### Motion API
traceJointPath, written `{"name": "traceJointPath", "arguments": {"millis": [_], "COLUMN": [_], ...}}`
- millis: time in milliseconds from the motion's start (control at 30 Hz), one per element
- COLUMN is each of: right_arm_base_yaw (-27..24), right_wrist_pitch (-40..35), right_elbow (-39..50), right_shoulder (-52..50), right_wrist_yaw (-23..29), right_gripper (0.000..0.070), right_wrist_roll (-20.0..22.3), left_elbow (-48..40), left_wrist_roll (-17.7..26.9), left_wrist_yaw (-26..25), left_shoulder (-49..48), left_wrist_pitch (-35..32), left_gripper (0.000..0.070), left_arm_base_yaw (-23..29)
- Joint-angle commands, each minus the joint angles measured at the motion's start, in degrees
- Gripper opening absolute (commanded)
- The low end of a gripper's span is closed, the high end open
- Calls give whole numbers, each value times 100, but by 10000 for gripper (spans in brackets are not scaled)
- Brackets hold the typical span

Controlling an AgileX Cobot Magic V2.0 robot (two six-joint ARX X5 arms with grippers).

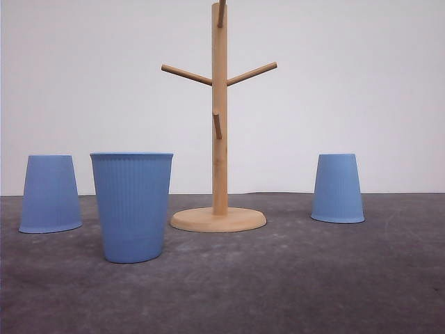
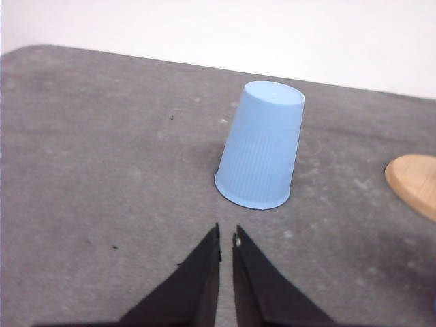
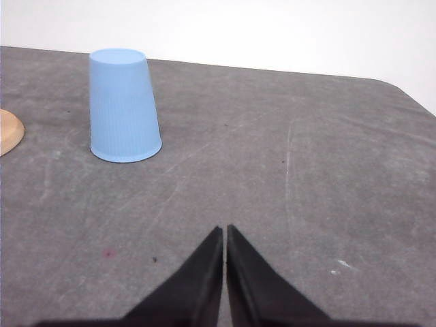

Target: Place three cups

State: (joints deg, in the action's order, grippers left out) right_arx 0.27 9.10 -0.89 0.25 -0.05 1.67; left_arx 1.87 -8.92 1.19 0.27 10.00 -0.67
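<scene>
Cups in light blue stand on a grey table (image 1: 292, 278) around a wooden peg stand (image 1: 220, 118): left cup (image 1: 50, 193) and right cup (image 1: 338, 188) inverted, likely ready for hanging, middle cup (image 1: 132, 205) upright. Left gripper (image 2: 226, 238) and right gripper (image 3: 225, 235) are pressed together, holding nothing.

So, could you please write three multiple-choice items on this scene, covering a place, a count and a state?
1. Where is the upright cup?
A. left of the stand
B. right of the stand
C. on a peg

2. How many cups are upside down?
A. none
B. one
C. two

3. How is the left gripper?
A. wide open
C. holding a cup
B. shut, empty

Key: 1 A, its open mouth faces up, left of the post. 2 C, the far-left cup and right cup stand rim down. 3 B, its fingertips nearly touch, nothing between.
</scene>
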Motion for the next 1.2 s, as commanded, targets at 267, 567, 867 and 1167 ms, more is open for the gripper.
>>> {"name": "traceJointPath", "arguments": {"millis": [267, 567, 867, 1167], "right_arm_base_yaw": [-7, -9, -7, -2], "right_wrist_pitch": [-595, -428, 970, 2070], "right_elbow": [-121, -1373, -2931, -3596], "right_shoulder": [-4, 3, 765, 2192], "right_wrist_yaw": [-61, -59, -677, -1109], "right_gripper": [2, 2, 2, 2], "right_wrist_roll": [-1763, -1848, -918, -16], "left_elbow": [5, 1315, 3347, 4578], "left_wrist_roll": [-1888, -384, 860, 1116], "left_wrist_yaw": [-11, 16, -85, -631], "left_shoulder": [-2, 43, 1250, 2916], "left_wrist_pitch": [-499, -424, 1640, 3456], "left_gripper": [11, 11, 10, 10], "left_arm_base_yaw": [-9, -9, -9, -12]}}
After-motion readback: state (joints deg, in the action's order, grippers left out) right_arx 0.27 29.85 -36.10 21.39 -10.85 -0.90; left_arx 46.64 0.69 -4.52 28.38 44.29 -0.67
